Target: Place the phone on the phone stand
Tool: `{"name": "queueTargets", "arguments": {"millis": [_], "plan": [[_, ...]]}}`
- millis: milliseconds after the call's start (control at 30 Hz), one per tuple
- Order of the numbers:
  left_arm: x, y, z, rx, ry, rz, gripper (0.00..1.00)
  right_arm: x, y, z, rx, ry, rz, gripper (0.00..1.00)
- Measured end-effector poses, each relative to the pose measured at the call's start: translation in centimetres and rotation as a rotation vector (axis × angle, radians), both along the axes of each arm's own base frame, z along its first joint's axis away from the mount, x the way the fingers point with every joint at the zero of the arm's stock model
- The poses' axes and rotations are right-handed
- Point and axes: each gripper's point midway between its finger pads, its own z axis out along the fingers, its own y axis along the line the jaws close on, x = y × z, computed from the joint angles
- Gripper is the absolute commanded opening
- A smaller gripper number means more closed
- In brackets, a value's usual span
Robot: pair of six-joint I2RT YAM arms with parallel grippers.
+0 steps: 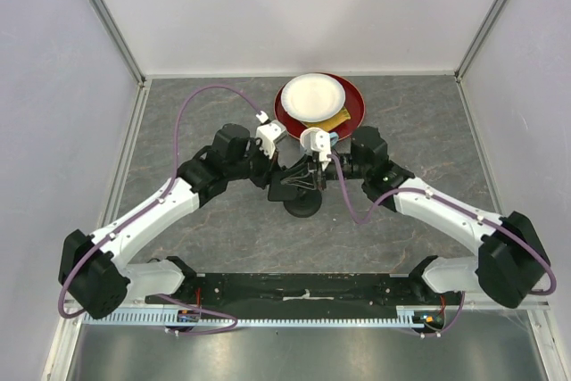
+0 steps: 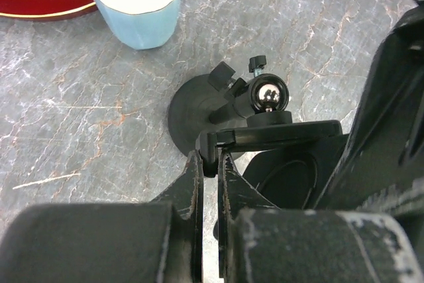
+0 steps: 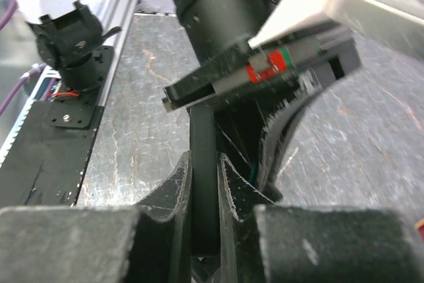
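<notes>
The phone stand stands mid-table; its round disc base (image 1: 302,206) also shows in the left wrist view (image 2: 189,114), with a shiny ball joint (image 2: 268,94) and a flat clamp head (image 2: 278,134) above it. My left gripper (image 2: 211,158) is shut on the left end of that clamp head. My right gripper (image 3: 204,170) is shut on the phone (image 3: 204,144), a thin black slab seen edge-on, held close to the stand. In the top view both grippers, the left (image 1: 287,176) and the right (image 1: 312,180), meet over the stand, and the phone (image 1: 287,190) is a dark slab between them.
A red plate (image 1: 352,100) with a white dish (image 1: 312,95) and a yellow item (image 1: 334,119) lies just behind the grippers. A light blue mug (image 2: 142,18) stands beside the red plate (image 2: 40,1). White walls enclose the table.
</notes>
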Motion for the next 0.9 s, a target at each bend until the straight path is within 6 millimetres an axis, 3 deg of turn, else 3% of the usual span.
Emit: {"name": "queueTargets", "arguments": {"millis": [333, 767, 900], "plan": [[0.8, 1.2, 1.1, 0.005, -0.061, 0.145, 0.02, 2.2, -2.2, 0.5, 0.070, 0.121, -0.373, 0.00], [1.7, 3.8, 1.1, 0.050, -0.069, 0.341, 0.02, 3.3, -1.0, 0.1, 0.049, 0.249, -1.039, 0.00], [1.9, 4.0, 1.2, 0.048, -0.074, 0.364, 0.02, 3.3, -1.1, 0.1, 0.071, 0.291, -1.144, 0.00]]}}
